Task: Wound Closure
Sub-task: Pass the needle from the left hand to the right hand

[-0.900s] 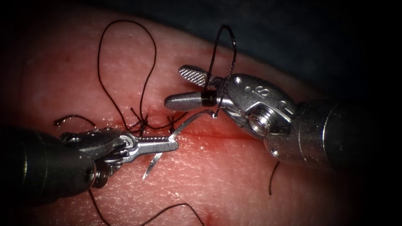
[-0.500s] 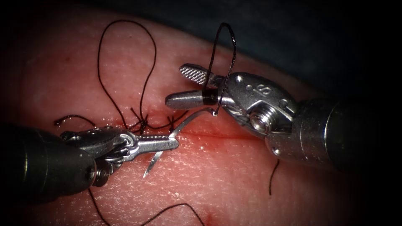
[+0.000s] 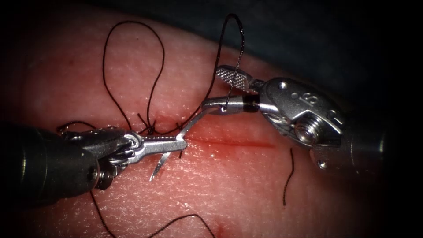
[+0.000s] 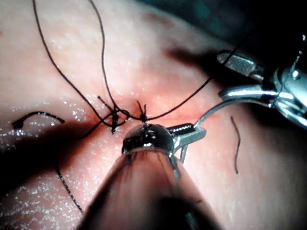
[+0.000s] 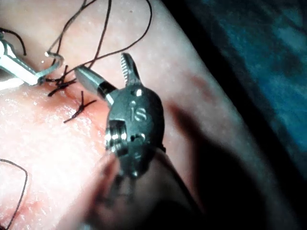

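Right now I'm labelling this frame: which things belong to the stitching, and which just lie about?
In the job: needle, out of the tissue, held mid-curve by the left tool; thread; open, empty right tool; cut.
Lying about: cut thread ends.

The left arm's tool [image 3: 176, 143] enters from the lower left of the endoscope frame, its shaft lying nearly level, its jaws clamped on the needle's mid-curve. The right arm's tool [image 3: 222, 90] reaches in from the right edge, angled slightly upward, jaws spread in a V and apparently gripping nothing.
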You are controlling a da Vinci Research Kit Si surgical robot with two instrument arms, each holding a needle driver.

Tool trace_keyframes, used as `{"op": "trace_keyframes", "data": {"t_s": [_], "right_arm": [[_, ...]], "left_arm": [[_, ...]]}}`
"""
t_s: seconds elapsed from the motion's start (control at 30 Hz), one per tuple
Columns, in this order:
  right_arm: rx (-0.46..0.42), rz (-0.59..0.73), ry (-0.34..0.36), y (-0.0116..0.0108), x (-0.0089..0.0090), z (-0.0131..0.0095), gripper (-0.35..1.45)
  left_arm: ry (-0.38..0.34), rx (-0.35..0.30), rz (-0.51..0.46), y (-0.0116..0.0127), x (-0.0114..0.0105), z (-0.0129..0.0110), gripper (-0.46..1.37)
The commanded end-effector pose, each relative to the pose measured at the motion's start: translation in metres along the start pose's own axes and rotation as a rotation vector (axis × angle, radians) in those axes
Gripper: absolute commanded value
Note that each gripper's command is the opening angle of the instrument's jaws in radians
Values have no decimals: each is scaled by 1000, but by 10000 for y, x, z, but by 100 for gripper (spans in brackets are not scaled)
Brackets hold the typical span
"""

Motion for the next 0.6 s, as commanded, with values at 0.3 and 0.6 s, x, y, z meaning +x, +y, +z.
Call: {"op": "trace_keyframes", "data": {"t_s": [0.3,0.6], "right_arm": [[5,1,14,8,-1,-26,112],[14,11,55,-3,-2,-46,110]], "left_arm": [[26,-58,-86,-6,8,3,-35],[50,-99,-144,-11,14,7,-35]]}}
